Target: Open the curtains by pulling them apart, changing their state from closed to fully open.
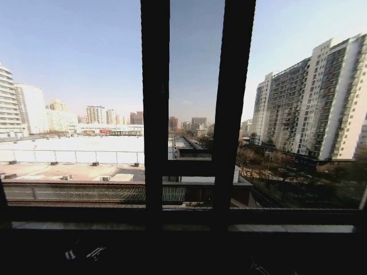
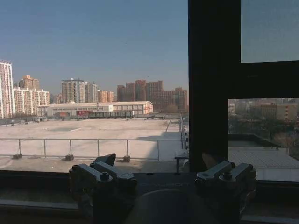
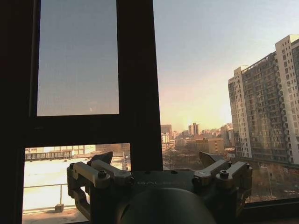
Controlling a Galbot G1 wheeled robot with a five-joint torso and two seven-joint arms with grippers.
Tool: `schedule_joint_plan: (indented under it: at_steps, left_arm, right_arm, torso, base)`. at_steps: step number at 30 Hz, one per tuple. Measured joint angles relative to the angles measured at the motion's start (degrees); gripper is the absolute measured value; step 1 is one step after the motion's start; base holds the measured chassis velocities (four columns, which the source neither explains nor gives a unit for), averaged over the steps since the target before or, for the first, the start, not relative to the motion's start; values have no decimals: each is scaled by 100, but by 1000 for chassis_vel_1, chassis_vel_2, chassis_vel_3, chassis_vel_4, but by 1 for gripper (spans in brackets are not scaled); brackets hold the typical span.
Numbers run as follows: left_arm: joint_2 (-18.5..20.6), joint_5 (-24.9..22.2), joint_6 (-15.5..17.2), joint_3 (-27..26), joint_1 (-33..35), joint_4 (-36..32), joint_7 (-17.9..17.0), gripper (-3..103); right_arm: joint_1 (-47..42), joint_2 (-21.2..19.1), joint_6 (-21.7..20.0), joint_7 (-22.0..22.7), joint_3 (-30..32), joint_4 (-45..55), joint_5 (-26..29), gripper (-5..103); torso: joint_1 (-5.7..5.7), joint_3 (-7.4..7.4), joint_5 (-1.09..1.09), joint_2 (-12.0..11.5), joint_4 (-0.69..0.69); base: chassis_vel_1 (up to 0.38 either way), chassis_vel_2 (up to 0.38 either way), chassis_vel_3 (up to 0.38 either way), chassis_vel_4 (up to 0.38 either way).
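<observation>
- Step in hand: judged to be the end of the pull-apart. The window glass (image 1: 74, 69) stands uncovered from the left edge to the right edge of the head view, and no fabric lies across any pane.
- Curtains: position cannot be told. By inference they sit bunched beyond the side edges of the window. Colour, pleats and hang cannot be told either.
- Window frame (image 1: 155, 114): two dark uprights at centre with a crossbar between them and the sill (image 1: 183, 216) along the bottom. All of it is bare.
- Outside: a flat low roof (image 1: 69, 143) on the left and a tall apartment block (image 1: 315, 103) on the right, both seen plainly through the glass.
- Left hand (image 2: 161, 168): fingers apart, holding nothing. It is low, near the sill, and faces the pane over the flat roof.
- Right hand (image 3: 159, 163): fingers apart, holding nothing. It is low, near the sill, and faces the panes toward the apartment block.
- Next move, a judgement: nothing at the glass is left to grip. What it calls for is a check that both panels are fully back at the sides. If either one hangs inward, a hand must reach to that side edge, close on the fabric and draw it outward.
</observation>
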Motion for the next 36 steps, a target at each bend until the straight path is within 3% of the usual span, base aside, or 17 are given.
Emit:
schedule_joint_plan:
  at_steps: [7, 14, 21, 36]
  left_arm:
    - [-13, 3, -17, 5, 6, -5, 4, 100]
    - [-35, 26, -78, 20, 7, 76, 40, 100]
    - [-15, 27, -95, 35, -52, 158, 67, 100]
    - [19, 27, -113, 93, -170, 315, 120, 100]
  right_arm:
    - [-37, 59, 66, -22, 7, -9, -87, 100]
    - [-12, 67, 69, -12, 12, -48, -78, 100]
    - [28, 65, 69, -1, 12, -108, -57, 100]
    - [109, 65, 64, 4, 8, -265, -50, 100]
  torso:
    - [-1, -1, 1, 1, -1]
    - [4, 2, -9, -2, 1]
    - [1, 1, -1, -1, 0]
    - [0, 0, -1, 0, -1]
  base:
    - [-83, -327, 78, 290]
    - [-8, -27, 13, 44]
    - [41, -27, -31, 17]
    - [-16, -230, 6, 227]
